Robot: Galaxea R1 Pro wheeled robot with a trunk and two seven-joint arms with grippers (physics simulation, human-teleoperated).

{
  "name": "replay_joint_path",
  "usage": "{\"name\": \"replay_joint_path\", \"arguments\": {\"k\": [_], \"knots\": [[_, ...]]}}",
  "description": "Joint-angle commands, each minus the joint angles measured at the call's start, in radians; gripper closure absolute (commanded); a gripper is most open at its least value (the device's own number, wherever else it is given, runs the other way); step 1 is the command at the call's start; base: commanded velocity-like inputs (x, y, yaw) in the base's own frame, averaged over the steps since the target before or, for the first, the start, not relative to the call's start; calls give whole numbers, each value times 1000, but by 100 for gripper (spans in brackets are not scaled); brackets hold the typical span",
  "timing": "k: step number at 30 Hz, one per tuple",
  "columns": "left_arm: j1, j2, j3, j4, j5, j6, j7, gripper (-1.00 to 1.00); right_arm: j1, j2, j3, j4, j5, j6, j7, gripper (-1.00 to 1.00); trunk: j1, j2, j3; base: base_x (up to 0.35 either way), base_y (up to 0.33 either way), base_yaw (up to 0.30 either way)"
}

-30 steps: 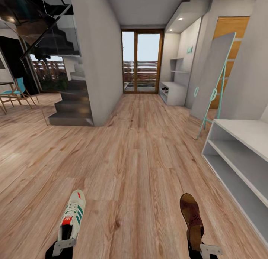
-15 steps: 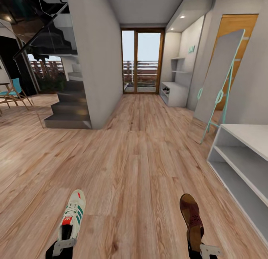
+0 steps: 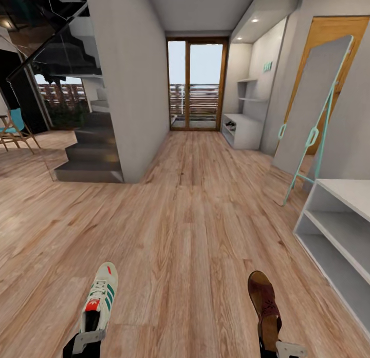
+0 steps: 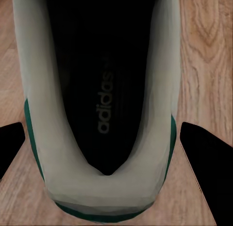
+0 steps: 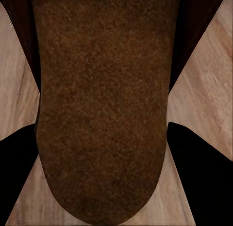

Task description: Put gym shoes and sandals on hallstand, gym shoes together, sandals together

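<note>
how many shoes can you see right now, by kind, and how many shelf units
gym shoes: 1, the gym shoe in the left end effector
sandals: 1, the sandal in the right end effector
shelf units: 2, the hallstand far down the corridor and the white bench nearby
total: 4

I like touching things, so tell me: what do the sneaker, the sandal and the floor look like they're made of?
The gym shoe looks like smooth white leather or fake leather, with green stripes and a dark lining printed inside. The sandal looks like reddish-brown leather; its footbed looks fuzzy, like suede. The corridor floor looks like matte wood planks, showing grain lines.
</note>
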Motion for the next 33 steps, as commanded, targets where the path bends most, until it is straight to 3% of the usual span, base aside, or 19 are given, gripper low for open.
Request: {"name": "replay_joint_path", "arguments": {"k": [1, 33], "knots": [[-1, -1, 8, 1, -9, -3, -3, 100, -1, 0, -1, 1, 6, -2, -4, 100, 0, 0, -1, 338, 0, 0], [-1, -1, 8, 1, -9, -3, -4, 100, -1, 0, -1, 1, 6, -2, -4, 100, 0, 0, -1, 338, 0, 0]]}}
